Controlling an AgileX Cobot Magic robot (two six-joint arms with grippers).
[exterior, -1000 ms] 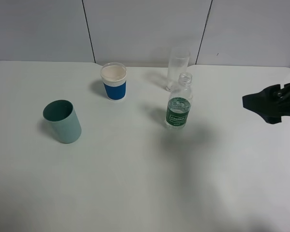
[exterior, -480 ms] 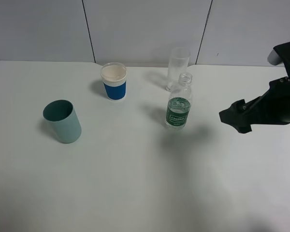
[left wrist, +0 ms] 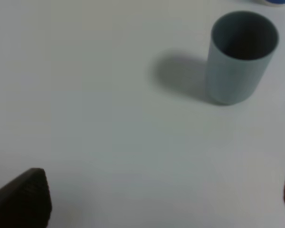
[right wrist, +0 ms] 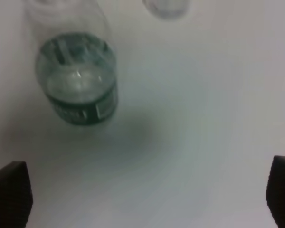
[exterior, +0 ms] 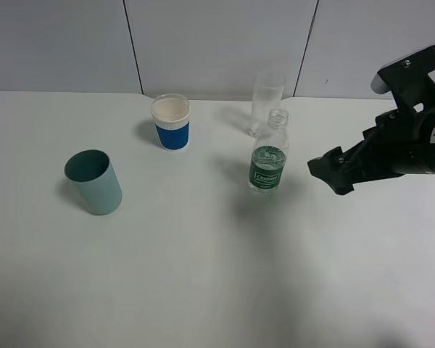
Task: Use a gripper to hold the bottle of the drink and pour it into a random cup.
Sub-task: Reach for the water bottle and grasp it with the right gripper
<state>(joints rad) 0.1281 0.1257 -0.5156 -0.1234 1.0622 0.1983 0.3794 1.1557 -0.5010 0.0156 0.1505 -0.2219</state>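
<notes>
- I saw my right gripper spread wide, apparently holding nothing, near the bottle.
- The bottle stood upright on the table, just in front of the clear cup.

I have four containers standing on the table. The bottle is a little right of centre, in the far half. The tumbler stands straight behind it, close to the far edge, near the bottle but apart from it. The paper cup is left of the tumbler, at roughly the same depth and well apart from it. The plastic cup is farthest left and nearest to me of the four, well apart from the paper cup. My right gripper is to the right of the bottle, near it without touching, and its arm runs off to the right.
</notes>
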